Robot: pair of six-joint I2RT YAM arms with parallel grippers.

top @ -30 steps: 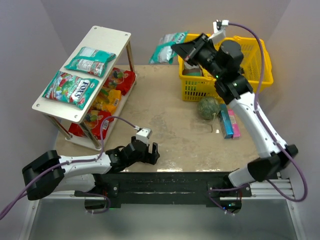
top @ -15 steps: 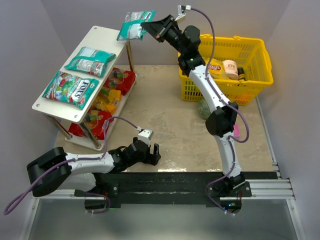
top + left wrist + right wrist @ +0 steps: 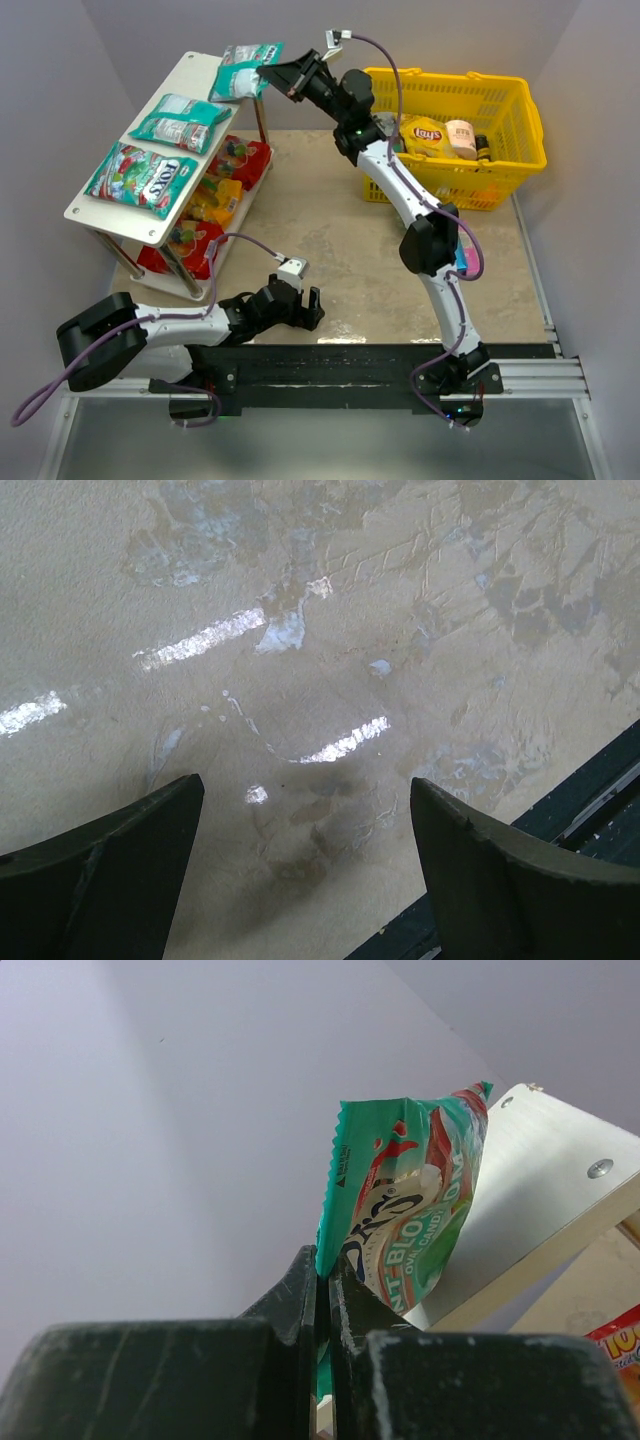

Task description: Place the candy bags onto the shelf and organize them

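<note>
Shelving fills the upper left of the top view: the white shelf [image 3: 195, 78] runs from lower left up toward the top centre. Its upper tier carries a green-white bag [image 3: 140, 178] at the near end and a teal bag [image 3: 180, 120] just beyond it, while red and yellow-orange bags [image 3: 215, 190] crowd the lower tier. At lower left the left arm [image 3: 180, 322] lies low along the near edge of the tabletop [image 3: 340, 250]. The left jaws stand released and wide, with only bare surface between them in the wrist view, well apart from the shelf's far end. Along the top of the frame, a second teal bag [image 3: 243, 70] hangs over the far, bare end of the upper tier, pinched at its right-hand edge by the right jaws, which are clenched on it. Its body reaches leftward from them, long axis roughly across the board, much as the two bags on that tier lie. In the right wrist view this bag [image 3: 405, 1200] stands beyond the closed jaws, with a corner of the shelf [image 3: 520, 1160] and a screw [image 3: 600, 1168] to its right. The right arm [image 3: 400, 195] is plainly the nearer one, so I judge the coming move to be a lowering onto that open stretch. Further right sits the yellow basket [image 3: 530, 130].
</note>
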